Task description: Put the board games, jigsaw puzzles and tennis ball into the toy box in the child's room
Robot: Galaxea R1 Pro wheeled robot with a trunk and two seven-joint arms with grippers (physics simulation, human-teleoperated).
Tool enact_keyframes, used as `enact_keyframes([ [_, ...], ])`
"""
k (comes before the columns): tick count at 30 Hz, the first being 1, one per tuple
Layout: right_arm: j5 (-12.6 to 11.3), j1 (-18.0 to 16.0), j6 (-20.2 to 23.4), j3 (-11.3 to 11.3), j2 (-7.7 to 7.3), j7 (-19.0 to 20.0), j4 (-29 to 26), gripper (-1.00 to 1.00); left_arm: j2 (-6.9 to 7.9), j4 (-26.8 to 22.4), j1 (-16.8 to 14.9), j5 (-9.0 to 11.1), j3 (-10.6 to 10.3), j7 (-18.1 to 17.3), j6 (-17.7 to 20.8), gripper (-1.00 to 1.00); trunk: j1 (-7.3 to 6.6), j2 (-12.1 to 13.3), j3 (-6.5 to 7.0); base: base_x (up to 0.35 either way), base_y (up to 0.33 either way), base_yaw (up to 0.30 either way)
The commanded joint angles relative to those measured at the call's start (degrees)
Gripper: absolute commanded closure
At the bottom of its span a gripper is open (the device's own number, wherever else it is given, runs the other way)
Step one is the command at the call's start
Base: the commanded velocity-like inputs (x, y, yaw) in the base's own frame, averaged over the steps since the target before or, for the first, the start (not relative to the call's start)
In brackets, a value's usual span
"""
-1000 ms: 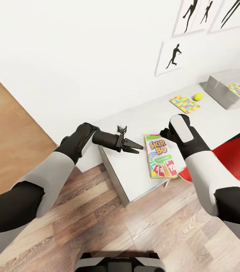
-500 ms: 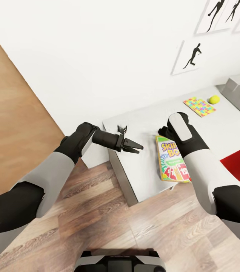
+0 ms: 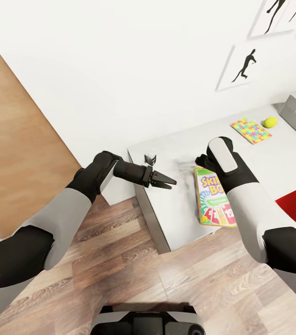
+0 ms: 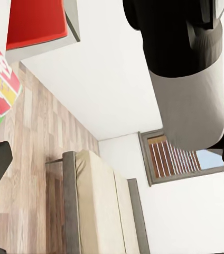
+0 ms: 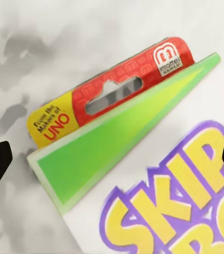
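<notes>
Green-and-red SKIP-BO board game (image 3: 214, 197) lies flat near the tabletop (image 3: 176, 209) edge as the right gripper (image 5: 112, 159), fingers spread wide, hangs over its top end, seemingly to grasp it; the left gripper (image 3: 165, 180) idles, fingers also spread wide.

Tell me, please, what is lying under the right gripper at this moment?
The SKIP-BO box lies flat on the grey table below the right gripper, whose fingertips stand apart either side of the box's red hanger end. In the head view the right forearm covers that end.
</notes>
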Motion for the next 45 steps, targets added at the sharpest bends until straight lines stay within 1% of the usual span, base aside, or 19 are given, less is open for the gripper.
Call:
enact_keyframes([
  [1,-0.4,-0.1,0.4,0.3,-0.1,-0.5,-0.1,-1.0,0.07,0.0,0.0,0.3,-0.2,-0.1,0.6,-1.0,0.03,-0.1,-0.1,0.008,-0.018,0.002],
  [11,-0.5,-0.1,0.4,0.2,-0.42,-0.5,0.0,-1.0,0.23,0.0,0.0,0.3,-0.3,-0.1,0.6,-1.0,0.03,-0.1,-0.59,0.002,-0.004,0.001],
  [19,-0.5,-0.8,0.4,0.3,-0.05,-0.5,0.0,-1.0,0.23,0.0,0.0,0.3,-0.2,-0.1,0.6,-1.0,0.03,-0.1,-1.14,0.0,0.0,0.0],
  [23,-0.5,-1.0,0.4,0.3,-0.01,-0.5,0.0,-1.0,0.23,0.0,0.0,0.3,-0.3,-0.1,0.6,-1.0,0.03,-0.1,-1.2,0.0,-0.029,0.0],
  [31,-0.5,-1.0,0.4,0.3,-0.09,-0.5,0.1,-1.0,0.23,0.0,0.0,0.3,-0.3,-0.1,0.6,-1.0,0.03,-0.1,-1.23,0.0,-0.161,0.0],
  [41,-0.5,-1.0,0.4,0.3,-0.28,-0.5,0.1,-1.0,0.21,-0.1,0.0,0.3,-0.3,-0.1,0.6,-1.0,0.03,-0.1,-1.23,0.005,-0.028,0.0],
  [45,-0.5,-1.0,0.4,0.3,-0.26,-0.5,0.1,-1.0,0.19,-0.2,0.0,0.3,-0.7,-0.1,0.6,-1.0,0.03,-0.1,-1.23,0.06,-0.041,0.0],
])
